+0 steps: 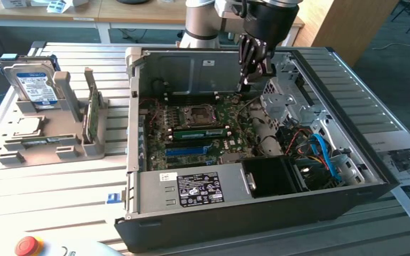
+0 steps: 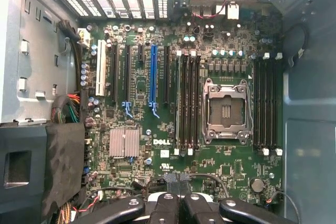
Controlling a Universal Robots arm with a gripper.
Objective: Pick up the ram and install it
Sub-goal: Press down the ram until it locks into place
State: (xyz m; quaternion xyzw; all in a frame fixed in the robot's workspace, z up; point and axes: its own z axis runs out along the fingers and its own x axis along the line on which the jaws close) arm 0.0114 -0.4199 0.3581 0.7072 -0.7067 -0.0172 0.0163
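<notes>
Slatted grey table (image 1: 62, 186) carries an open PC case (image 1: 262, 213) and, at the exterior view's left, a grey fixture (image 1: 84, 149) holding a hard drive (image 1: 36, 85) and a tall green card (image 1: 91, 109) on edge. What looks like another ram (image 1: 48, 140) stick lies low along the fixture's front, a thin green strip with a pale label, well apart from the case. The gripper (image 1: 251, 80) hangs over the rear of the case, above the motherboard (image 2: 136, 182), and in the wrist view its fingers (image 2: 165, 211) are pressed together with nothing between them, so the claw is narrow and empty. Beside the CPU socket (image 1: 194, 114) a green stick (image 1: 198, 133) already stands in a slot, between the socket and the blue slot (image 1: 187, 151); whether it is fully seated cannot be told. Judging by the empty claw and the stick in the slot, the picking step seems done, though the strip on the fixture leaves some doubt about how far the work stands. A pick of the strip left on the fixture would call for jaws parted enough to take the thin board by its edges, lined up with its length, and a lift straight out of the groove so it does not catch on the fixture
</notes>
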